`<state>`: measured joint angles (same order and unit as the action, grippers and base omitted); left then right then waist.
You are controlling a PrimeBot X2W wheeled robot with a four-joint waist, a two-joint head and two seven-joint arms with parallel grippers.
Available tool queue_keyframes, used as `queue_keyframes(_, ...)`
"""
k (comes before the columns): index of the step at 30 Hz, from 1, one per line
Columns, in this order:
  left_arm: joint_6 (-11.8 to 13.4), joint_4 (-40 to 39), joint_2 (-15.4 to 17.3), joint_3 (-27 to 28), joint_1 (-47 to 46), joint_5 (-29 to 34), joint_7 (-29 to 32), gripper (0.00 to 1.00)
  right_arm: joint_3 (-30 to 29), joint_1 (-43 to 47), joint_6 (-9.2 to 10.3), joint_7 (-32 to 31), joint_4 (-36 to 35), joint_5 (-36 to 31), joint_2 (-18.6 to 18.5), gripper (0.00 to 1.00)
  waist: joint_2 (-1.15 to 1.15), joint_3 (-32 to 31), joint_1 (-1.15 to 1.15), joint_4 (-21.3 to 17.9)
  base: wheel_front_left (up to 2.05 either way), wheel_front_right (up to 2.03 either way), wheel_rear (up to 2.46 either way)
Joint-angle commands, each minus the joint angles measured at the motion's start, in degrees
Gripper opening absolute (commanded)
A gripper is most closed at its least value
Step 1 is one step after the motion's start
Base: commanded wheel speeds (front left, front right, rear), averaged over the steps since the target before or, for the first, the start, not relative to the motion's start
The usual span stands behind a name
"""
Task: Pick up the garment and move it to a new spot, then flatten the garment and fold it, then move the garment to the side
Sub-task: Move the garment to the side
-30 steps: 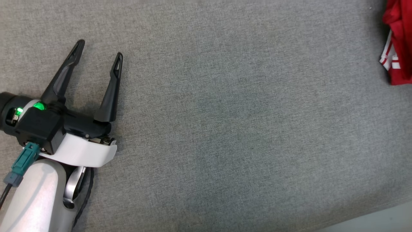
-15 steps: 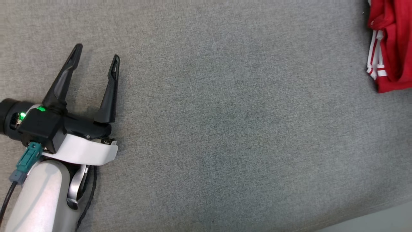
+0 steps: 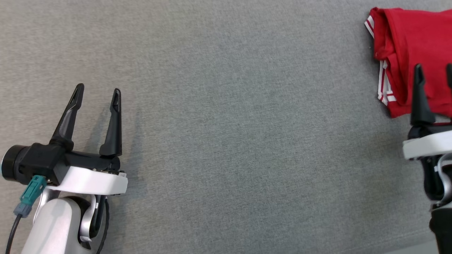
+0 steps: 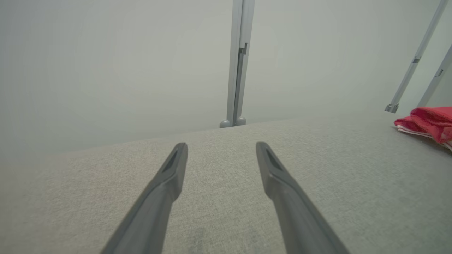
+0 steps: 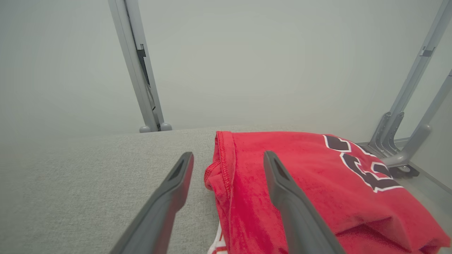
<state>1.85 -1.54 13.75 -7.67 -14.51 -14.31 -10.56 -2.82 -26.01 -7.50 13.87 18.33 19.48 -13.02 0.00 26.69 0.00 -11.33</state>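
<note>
Folded garment (image 3: 409,42) lies at table's (image 3: 229,123) right end. Right gripper (image 3: 433,68) released, jaws spread over its edge. Left gripper (image 3: 97,92) released, empty, well apart.

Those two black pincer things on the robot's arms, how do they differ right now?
The left tool, two long dark fingers, is over the bare grey fabric surface, far from the folded red garment with white stripes. The right tool, equally dark and two-fingered, points over that garment's near edge, with one finger above red cloth. Shared: both stand open, holding nothing.
</note>
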Motion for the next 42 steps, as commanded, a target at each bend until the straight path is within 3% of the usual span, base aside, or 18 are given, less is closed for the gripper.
queue_keyframes(1, 0.28, 0.12, 0.28, 0.46, 0.35, -0.38, -0.28, 1.00, 0.21, 0.92, 0.01, -0.34, -0.74, -0.80, -0.09, 1.00, 0.00, -1.72, 0.00, 1.38, 0.00, 0.00, 0.00)
queue_keyframes(14, 1.70, 3.50, -1.22, 2.79, 5.75, -3.49, -2.94, 1.00, 3.10, 10.73, 0.01, -4.77, -11.61, -4.84, 4.96, 1.00, 0.00, -9.85, 0.00, 6.73, 0.00, 0.00, 0.00)
queue_keyframes(31, 3.62, 4.20, -1.93, 2.66, 18.43, -5.05, -1.92, 1.00, -0.87, 26.06, 0.01, -10.15, -19.64, -6.75, 7.13, 1.00, 0.00, -22.70, 0.00, 7.35, 0.00, 0.00, 0.00)
queue_keyframes(42, 4.36, 3.01, -1.83, 2.09, 22.34, -5.56, -0.83, 1.00, -1.83, 30.10, 0.01, -12.77, -23.26, -7.01, 7.42, 1.00, 0.00, -25.67, 0.00, 8.30, 0.00, 0.00, 0.00)
